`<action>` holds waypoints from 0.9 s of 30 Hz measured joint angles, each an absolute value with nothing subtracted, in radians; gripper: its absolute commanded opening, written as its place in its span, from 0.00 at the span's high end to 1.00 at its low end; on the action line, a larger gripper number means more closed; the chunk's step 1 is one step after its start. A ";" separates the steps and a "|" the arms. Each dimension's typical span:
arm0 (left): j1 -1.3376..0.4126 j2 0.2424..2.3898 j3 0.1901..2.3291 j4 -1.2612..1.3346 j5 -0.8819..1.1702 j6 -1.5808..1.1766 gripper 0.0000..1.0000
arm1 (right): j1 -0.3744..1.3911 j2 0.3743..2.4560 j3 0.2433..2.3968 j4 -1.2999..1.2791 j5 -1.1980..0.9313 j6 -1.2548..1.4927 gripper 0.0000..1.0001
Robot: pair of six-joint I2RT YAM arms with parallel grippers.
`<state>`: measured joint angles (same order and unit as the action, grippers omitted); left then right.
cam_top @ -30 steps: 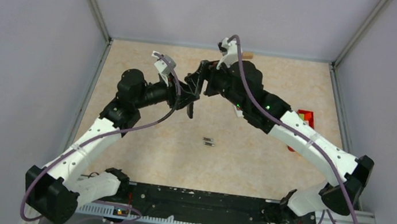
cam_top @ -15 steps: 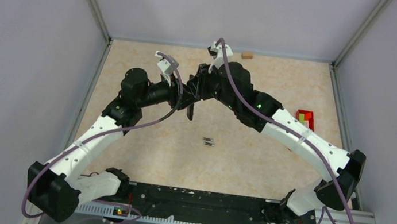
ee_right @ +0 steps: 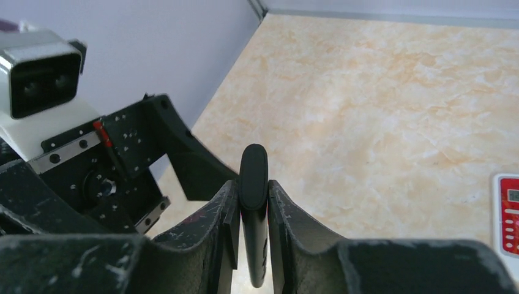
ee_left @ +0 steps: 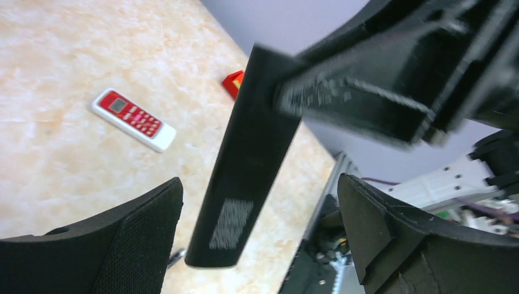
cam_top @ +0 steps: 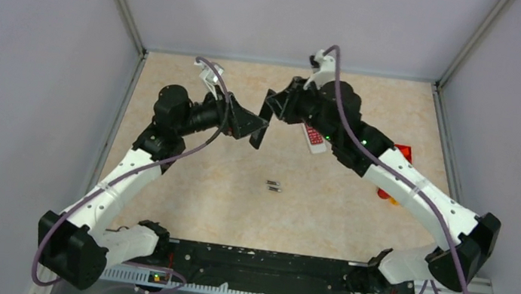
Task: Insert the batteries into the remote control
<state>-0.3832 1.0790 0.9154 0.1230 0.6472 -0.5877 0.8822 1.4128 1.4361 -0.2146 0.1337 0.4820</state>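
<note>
The black remote control [ee_left: 245, 171] is off the bench [cam_top: 192, 184], gripped by the right tool [ee_right: 252, 184]; that tool's two fingers are clenched on the remote's broad faces near one rounded end, as the right wrist view shows plainly. The remote is a long, slim, flat slab, matt black all over; in the left wrist view a pale grey patch of fine print sits near its lower end, and no buttons can be seen on the face turned to that camera. From above it hangs tilted in the middle of the bench's far half, its upper end at the right tool and its lower end pointing down toward the near side.

The left tool [ee_left: 260, 180] is released, its fingers [ee_left: 141, 239] spread wide; the remote stands in the gap between them with clear space on either side, so they do not touch it.

The batteries [cam_top: 274, 186] lie on the bench nearer the arm bases, below the raised remote and apart from both tools; two tiny dark cylinders side by side are all that can be made out, too small to tell their ends.

A red-and-white remote [ee_left: 133, 119] lies flat on the bench under the right arm; a red box [cam_top: 401, 153] sits further to the right.
</note>
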 measured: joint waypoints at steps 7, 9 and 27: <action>-0.373 1.092 0.915 0.240 0.752 -0.833 0.08 | 0.683 1.241 1.223 0.017 -0.086 0.657 0.76; -0.373 1.092 0.915 0.291 0.788 -0.902 0.10 | 0.676 1.205 1.177 0.099 -0.144 0.710 0.76; -0.373 1.118 0.915 0.601 0.947 -1.210 0.88 | 0.665 1.194 1.035 0.546 -0.342 1.030 0.77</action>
<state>-0.3725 1.1175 0.9154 0.6006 0.9470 -1.2102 0.6647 1.1938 1.0351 0.5465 -0.3416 1.0302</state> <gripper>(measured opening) 0.292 0.238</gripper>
